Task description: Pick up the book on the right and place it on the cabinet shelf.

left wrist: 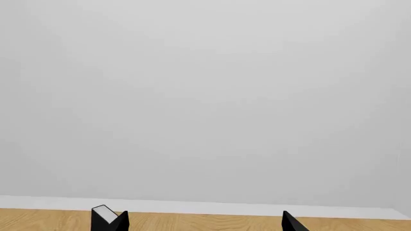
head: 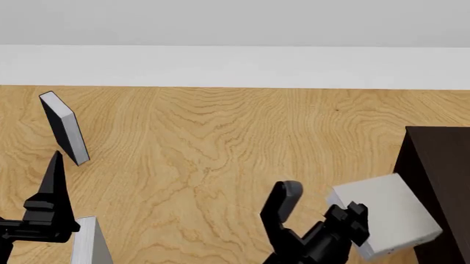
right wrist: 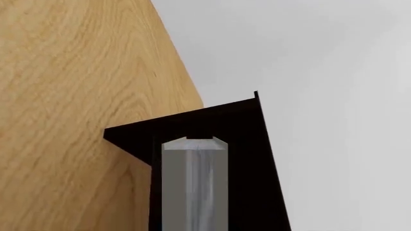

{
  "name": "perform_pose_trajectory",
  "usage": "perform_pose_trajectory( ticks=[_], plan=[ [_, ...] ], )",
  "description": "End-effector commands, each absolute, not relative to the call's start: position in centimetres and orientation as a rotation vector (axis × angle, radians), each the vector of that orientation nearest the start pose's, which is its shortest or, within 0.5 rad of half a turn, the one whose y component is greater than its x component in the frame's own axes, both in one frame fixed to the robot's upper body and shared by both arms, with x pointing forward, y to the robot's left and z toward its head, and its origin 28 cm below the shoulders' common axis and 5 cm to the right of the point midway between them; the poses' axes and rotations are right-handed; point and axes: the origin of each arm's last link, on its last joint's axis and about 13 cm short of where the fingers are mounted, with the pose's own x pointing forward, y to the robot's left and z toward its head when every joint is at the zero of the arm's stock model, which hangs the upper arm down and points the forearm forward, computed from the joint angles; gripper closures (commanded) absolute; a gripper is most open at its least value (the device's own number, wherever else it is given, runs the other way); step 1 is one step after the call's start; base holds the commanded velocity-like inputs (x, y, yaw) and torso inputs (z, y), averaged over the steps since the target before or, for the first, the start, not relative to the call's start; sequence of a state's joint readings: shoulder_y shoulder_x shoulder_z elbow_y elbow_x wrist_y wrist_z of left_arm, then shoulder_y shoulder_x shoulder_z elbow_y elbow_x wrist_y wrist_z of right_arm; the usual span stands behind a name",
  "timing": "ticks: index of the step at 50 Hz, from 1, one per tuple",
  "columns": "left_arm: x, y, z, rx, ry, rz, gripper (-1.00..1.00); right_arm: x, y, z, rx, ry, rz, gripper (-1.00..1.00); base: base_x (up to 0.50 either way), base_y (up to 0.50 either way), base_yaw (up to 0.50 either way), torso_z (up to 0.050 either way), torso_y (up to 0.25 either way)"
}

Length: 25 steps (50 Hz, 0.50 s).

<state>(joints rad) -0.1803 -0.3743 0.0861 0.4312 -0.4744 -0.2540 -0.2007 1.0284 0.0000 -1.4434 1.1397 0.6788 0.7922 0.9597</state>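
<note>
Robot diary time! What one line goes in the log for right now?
right gripper: holding book | book: lifted, beside cabinet, not shelved | left gripper: open, empty

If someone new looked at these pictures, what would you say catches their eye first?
Probably the light-grey book held tilted in the right tool at the lower right of the head view, right beside the dark cabinet. Next, a slimmer grey book stands on the wooden floor at far left, above the raised left tool.

The right gripper (head: 345, 217) is clamped on the book (head: 389, 217), its arm reaching up from the head view's lower edge. The left gripper (left wrist: 196, 220) hangs spread, holding nothing.
</note>
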Motion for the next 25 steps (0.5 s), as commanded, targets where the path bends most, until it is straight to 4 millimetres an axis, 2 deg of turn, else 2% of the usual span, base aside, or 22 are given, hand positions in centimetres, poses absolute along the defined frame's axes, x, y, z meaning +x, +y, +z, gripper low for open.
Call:
perform_pose_trajectory(
  ticks=[1, 25],
  plan=[
    [23.3, 24.2, 13.0, -0.087, -0.275, -0.074, -1.0, 34.0, -9.0, 3.9, -1.382, 0.48, -0.561, 1.0, 0.0, 0.0, 0.0, 0.0, 0.0],
    [23.5, 24.1, 12.8, -0.078, -0.271, -0.083, -1.0, 33.5, -10.7, 2.9, -1.381, 0.554, -0.585, 1.0, 0.0, 0.0, 0.0, 0.0, 0.001]
  ],
)
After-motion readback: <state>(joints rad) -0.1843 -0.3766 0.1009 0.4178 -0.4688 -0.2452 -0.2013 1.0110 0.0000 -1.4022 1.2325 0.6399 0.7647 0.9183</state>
